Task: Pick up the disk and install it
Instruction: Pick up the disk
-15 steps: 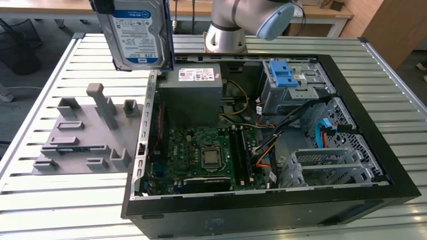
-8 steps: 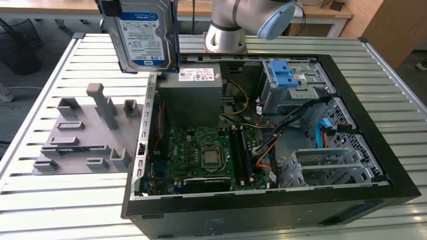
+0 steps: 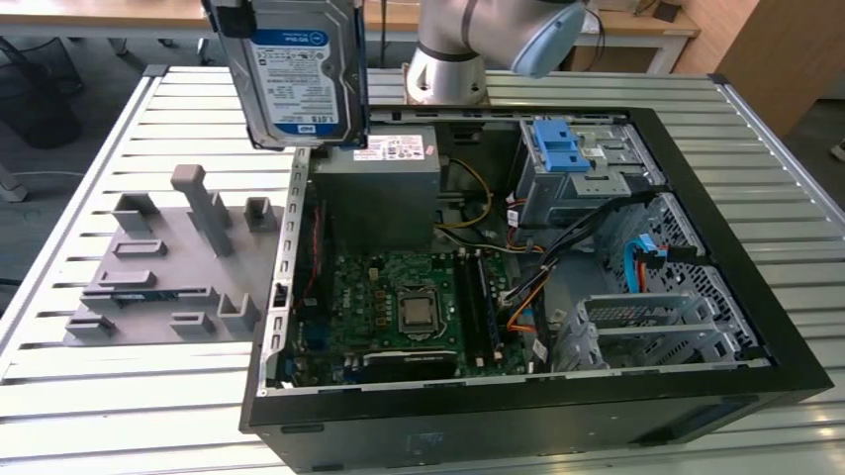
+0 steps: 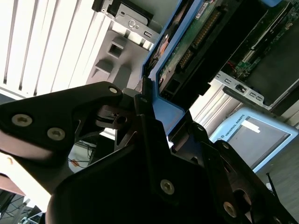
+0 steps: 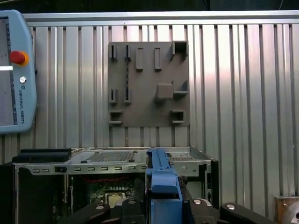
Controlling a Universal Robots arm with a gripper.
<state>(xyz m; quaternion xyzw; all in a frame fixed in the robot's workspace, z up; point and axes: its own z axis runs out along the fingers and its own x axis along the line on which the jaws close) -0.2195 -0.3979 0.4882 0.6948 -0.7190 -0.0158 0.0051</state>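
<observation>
**Disk held up over the open computer case**

The end effector (image 4: 161, 119) is clamped shut on the disk (image 3: 301, 79), with its black fingers (image 4: 142, 112) pressed against the blue rail (image 4: 170, 114) that runs along one edge. In the exterior view the disk hangs upright with its white-and-blue label facing the camera. It is lifted clear of everything under it, and it appears over the case's wall on the exterior view's left, near the grey power supply (image 3: 376, 183) (it touches neither).

The computer case (image 3: 528, 396) lies open on the slatted metal worktop (image 3: 119, 396). Its green main board (image 3: 396, 307) is exposed in the middle. A blue latch (image 3: 561, 148) sits on the drive cage at the far corner, towards the exterior view's right.

A grey fixture plate (image 3: 165, 272) with pegs and slots lies on the worktop beside the case, on the exterior view's left. In the second wrist view the disk's underside shows a green circuit board. In the first wrist view the rail is seen edge-on, with the case and the plate beyond it. A control tablet (image 5: 14, 70) lies on the worktop off to one side.
</observation>
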